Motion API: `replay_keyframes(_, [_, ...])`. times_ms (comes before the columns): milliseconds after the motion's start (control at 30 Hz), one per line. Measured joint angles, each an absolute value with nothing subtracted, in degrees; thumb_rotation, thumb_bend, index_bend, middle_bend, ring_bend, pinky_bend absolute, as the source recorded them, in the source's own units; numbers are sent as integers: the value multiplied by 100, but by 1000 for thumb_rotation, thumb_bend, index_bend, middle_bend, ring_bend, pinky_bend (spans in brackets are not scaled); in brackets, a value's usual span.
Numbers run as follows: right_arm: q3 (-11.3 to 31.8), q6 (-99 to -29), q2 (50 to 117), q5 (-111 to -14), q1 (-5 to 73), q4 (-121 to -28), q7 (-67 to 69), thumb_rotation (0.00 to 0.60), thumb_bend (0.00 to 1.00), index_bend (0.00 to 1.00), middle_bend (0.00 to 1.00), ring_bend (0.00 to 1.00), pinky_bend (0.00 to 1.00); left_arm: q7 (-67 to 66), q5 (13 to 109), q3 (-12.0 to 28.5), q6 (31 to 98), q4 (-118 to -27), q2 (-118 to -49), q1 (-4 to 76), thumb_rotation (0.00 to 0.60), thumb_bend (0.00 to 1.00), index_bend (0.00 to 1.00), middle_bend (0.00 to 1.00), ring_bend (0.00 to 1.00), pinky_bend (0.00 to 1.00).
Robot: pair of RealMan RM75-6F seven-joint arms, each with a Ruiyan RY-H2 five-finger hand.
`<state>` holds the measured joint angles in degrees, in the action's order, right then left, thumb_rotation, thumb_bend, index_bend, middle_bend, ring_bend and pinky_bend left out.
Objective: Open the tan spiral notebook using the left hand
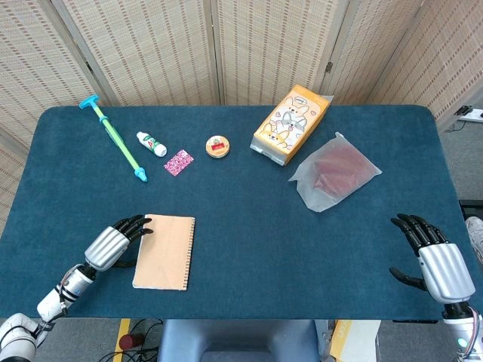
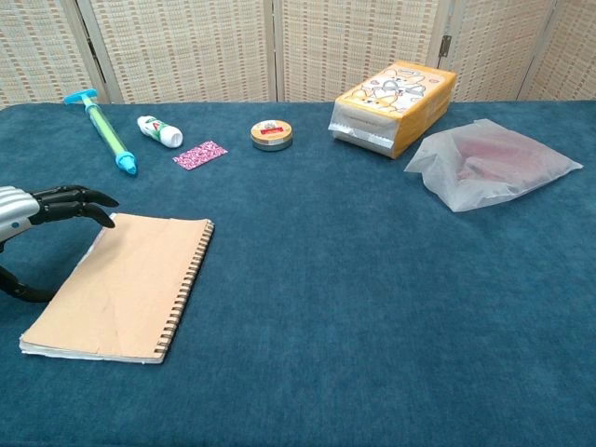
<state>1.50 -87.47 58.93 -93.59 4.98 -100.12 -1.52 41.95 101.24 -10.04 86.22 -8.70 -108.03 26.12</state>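
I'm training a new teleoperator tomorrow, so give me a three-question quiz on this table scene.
1. True or false: the tan spiral notebook is already open.
2. Which side of the notebook carries the spiral binding, seen from the head view? A) left B) right C) far edge
3. Fill in: the left hand has its fingertips at the notebook's ____ corner, while the right hand holds nothing.

Key: 1 false; 2 B; 3 far left.
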Motion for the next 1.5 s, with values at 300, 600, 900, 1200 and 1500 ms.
replay_keyframes(300, [154, -8736, 5910, -9324, 481, -10011, -163, 600, 122, 138, 164, 127, 217, 4310, 10087, -1017, 8569, -852, -10896, 2678, 600, 136, 268, 159, 132, 271])
replay_keyframes(600, [164, -8739, 5913, -9282, 460, -10008, -173, 600, 122, 138, 164, 127, 217, 4579, 9970, -944, 8521, -900, -10999, 2715, 600, 253, 276, 164, 133, 271])
replay_keyframes(900, [181, -8766, 5924, -9277, 444, -9994, -147, 600, 122, 138, 164, 127, 217, 4861, 9868, -869, 8489, -953, -11134, 2790, 600, 376, 276, 167, 134, 268])
replay_keyframes(1200, [195, -8741, 5939, -9257, 457, -9922, -61, 600, 122, 138, 164, 127, 217, 5016, 9887, -864, 8708, -1086, -11145, 2970, 600, 431, 280, 167, 133, 264])
replay_keyframes(1500, [189, -8788, 5945, -9271, 428, -9824, 62, 600, 122, 138, 164, 127, 217, 4827, 10075, -978, 8962, -1421, -11054, 3272, 600, 489, 337, 167, 131, 262])
